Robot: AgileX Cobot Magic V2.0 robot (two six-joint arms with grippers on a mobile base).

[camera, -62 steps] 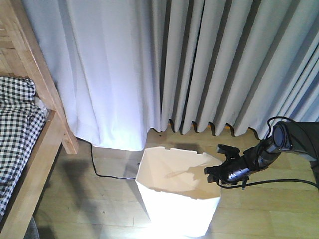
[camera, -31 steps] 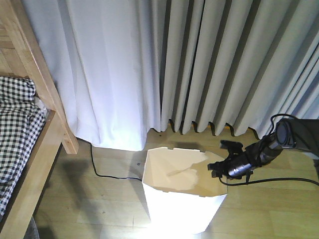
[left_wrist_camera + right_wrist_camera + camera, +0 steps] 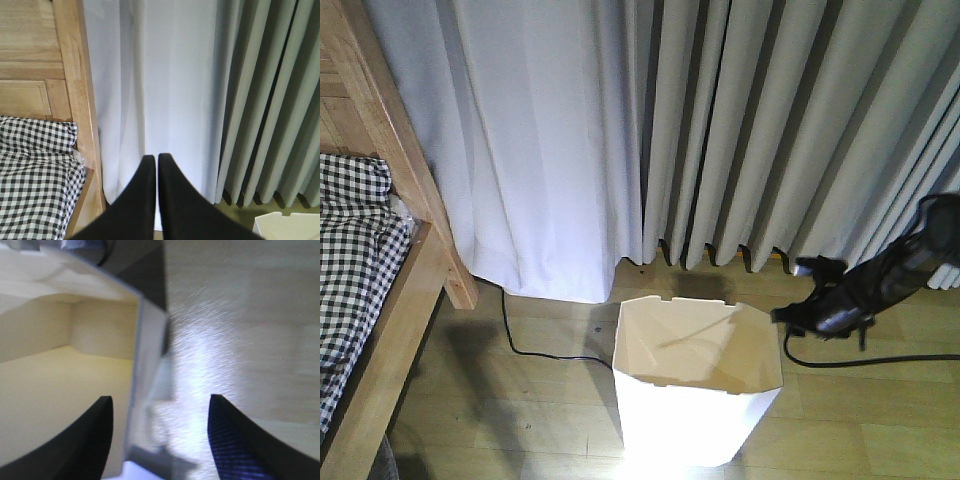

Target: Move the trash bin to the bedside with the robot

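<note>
Trash bin: the white trash bin [image 3: 695, 385] is standing upright on the wooden floor [image 3: 880, 420] in front of the grey curtains [image 3: 720, 130], well apart from the wooden bed frame [image 3: 395, 300] with its checked bedding [image 3: 350, 270] at the left.

Right tool: the right tool [image 3: 160, 435] is spread wide, grasping nothing; in its wrist view the bin's right wall is lying between the two fingers, one finger over the cream inside and the other over the floor. From the front view the right arm [image 3: 880, 285] is hanging just beside the bin's right rim.

Left tool: the left tool [image 3: 152, 172] is pressed together on nothing, pointing at the curtains near the bed.

Step in hand: judging from this, the open right tool is drawing up and away to the right of the bin.

Doing it well: seat the wall deep between the fingers before clenching; keep the drive low and level so the tapered bin is sliding, not tipping.

Watch for: the black floor cord [image 3: 535, 345] is lying between bin and bed and could snag the base.
</note>
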